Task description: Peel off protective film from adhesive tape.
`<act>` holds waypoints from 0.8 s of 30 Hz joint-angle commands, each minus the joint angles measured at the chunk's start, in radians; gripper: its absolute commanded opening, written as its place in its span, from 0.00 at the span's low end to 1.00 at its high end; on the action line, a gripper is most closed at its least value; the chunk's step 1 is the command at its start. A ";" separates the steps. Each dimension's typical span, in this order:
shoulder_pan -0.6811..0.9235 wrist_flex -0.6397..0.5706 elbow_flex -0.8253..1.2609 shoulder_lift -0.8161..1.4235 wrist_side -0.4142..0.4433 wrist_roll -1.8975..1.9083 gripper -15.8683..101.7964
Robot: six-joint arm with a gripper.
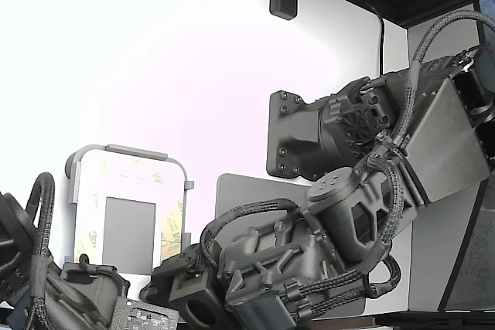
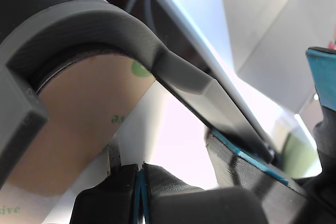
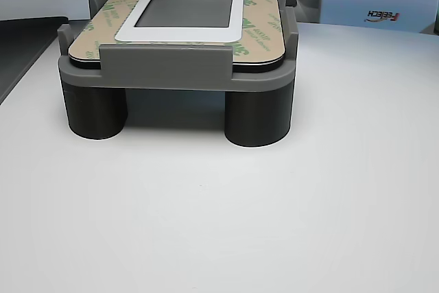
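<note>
Tan paper with green 3M print fills the lower left of the wrist view: that's the protective film (image 2: 79,124), sitting right in front of the gripper (image 2: 140,182) and tucked under the curved grey lip of the fixture (image 2: 105,24). The two dark fingers (image 2: 173,182) look pressed flat together with only a thin teal line between them, so the gripper reads as clenched. Whether any film edge is actually pinched in there, I can't tell (it's too close and dim).

In the other view the grey fixture (image 3: 164,70) stands on round legs on the white table (image 3: 274,224), holding the white panel (image 3: 236,29) with a grey square (image 3: 184,8) in the middle and film strips along its sides (image 3: 264,22). The gripper works at the fixture's far end, mostly cropped out there.

The exterior view shows the arm (image 1: 309,245) bent low, its gripper end hidden behind its own bulk, just beside the fixture (image 1: 128,156).
</note>
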 commanded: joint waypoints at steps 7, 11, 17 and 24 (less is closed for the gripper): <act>-0.003 0.000 -0.023 0.037 0.000 0.014 0.04; 0.000 0.002 -0.023 0.038 0.003 0.017 0.04; 0.000 -0.012 -0.006 0.041 0.003 0.017 0.04; 0.002 -0.031 0.018 0.058 0.003 0.009 0.04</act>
